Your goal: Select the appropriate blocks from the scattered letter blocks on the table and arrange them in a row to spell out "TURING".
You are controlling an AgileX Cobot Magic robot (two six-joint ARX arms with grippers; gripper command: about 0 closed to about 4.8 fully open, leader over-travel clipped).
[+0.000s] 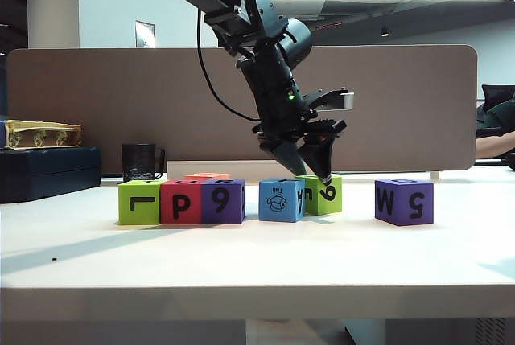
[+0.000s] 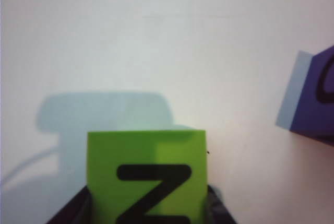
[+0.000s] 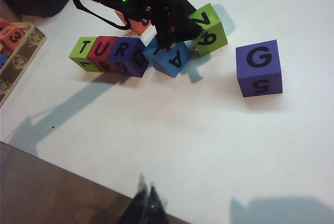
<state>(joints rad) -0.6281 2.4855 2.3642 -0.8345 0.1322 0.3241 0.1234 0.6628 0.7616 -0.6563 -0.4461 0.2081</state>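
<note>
My left gripper [image 1: 312, 174] reaches down from above onto the lime green block [image 1: 328, 194], which stands on the table [image 1: 257, 256] just behind and right of the blue fish block [image 1: 282, 199]. In the left wrist view its dark fingers [image 2: 73, 214] press against both sides of this green block [image 2: 146, 153], whose top shows an N. Left of it, green [image 3: 83, 50], red [image 3: 104, 51] and purple [image 3: 125, 54] blocks form a row reading T, U, R. The purple G block [image 3: 258, 67] stands apart to the right. My right gripper [image 3: 147, 191] is shut and empty over the table's front edge.
An orange block [image 1: 207, 176] lies behind the row. A black mug [image 1: 141, 162] and a dark box [image 1: 48, 172] stand at the back left before the brown partition [image 1: 402, 104]. A tray [image 3: 15, 51] with more blocks sits at the far left.
</note>
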